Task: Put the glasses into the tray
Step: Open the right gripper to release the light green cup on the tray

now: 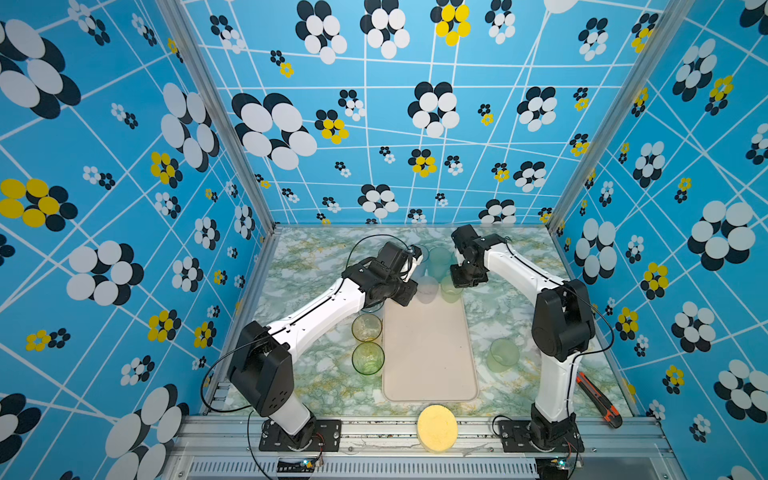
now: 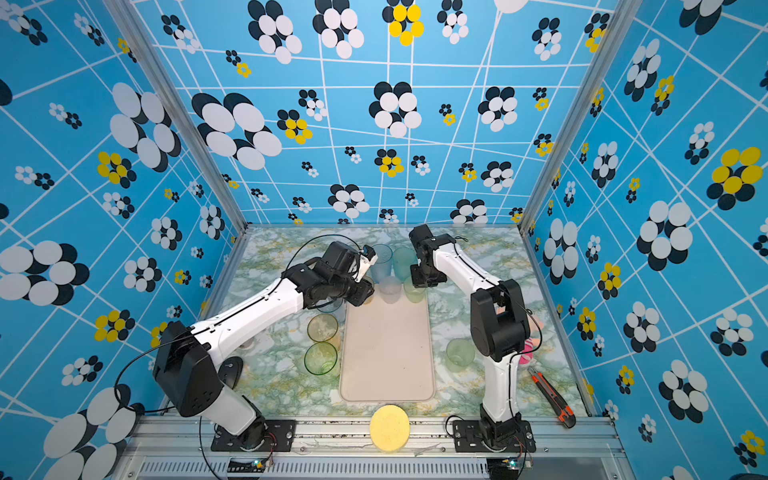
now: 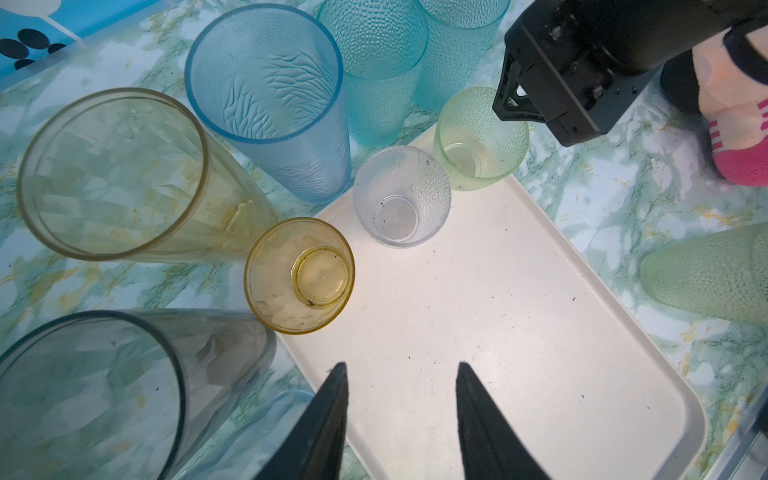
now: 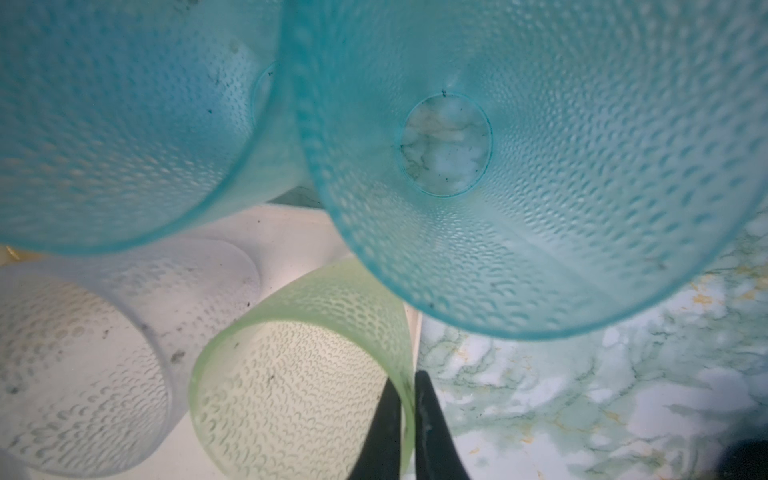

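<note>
One tray (image 1: 428,365) is lying lengthwise mid-table. Three short glasses are standing at its far end: short amber (image 3: 299,274) against the left rim, short clear (image 3: 401,195) in the middle, and short green (image 3: 480,137) by the right corner. From those three to the near rim the tray floor is lying bare.

Five tall glasses are crowding that far end, off the tray: tall amber (image 3: 108,174), blue (image 3: 266,95), teal (image 3: 374,62), second teal (image 3: 461,41) and grey (image 3: 83,395). Two more, left amber (image 1: 367,327) and left green (image 1: 368,357), are sitting just beside the left long edge. One, right green (image 1: 503,353), is standing near the right edge, apart from it.

The left gripper (image 3: 401,365) is hanging over the tray's far end, fingers spread and nothing between them. The right gripper (image 4: 406,374) is straddling short green's wall with one finger inside and one outside, barely parted. Whether they are pinching it I cannot tell.

One sponge (image 1: 437,428) is sitting on the front rail, one knife (image 1: 598,399) is lying by the right wall, and one plush (image 2: 530,336) is showing behind the right arm.
</note>
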`<action>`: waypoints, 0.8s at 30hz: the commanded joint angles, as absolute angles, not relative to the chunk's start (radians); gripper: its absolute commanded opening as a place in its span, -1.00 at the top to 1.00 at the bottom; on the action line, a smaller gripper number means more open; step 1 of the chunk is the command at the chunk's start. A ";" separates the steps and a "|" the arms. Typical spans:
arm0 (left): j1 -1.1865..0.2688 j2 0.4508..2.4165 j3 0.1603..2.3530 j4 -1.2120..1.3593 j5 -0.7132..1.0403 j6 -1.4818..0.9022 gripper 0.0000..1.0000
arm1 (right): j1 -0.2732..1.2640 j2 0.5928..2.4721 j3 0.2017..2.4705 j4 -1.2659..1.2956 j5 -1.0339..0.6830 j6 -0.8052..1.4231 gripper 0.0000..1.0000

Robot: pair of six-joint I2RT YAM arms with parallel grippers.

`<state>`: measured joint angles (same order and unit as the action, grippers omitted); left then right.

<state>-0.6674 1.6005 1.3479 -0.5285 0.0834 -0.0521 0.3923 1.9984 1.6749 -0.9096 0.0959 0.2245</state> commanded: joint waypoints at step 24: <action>-0.663 1.439 1.300 -0.595 0.054 -0.058 0.11 | 0.333 1.738 1.466 -0.776 0.062 0.270 0.14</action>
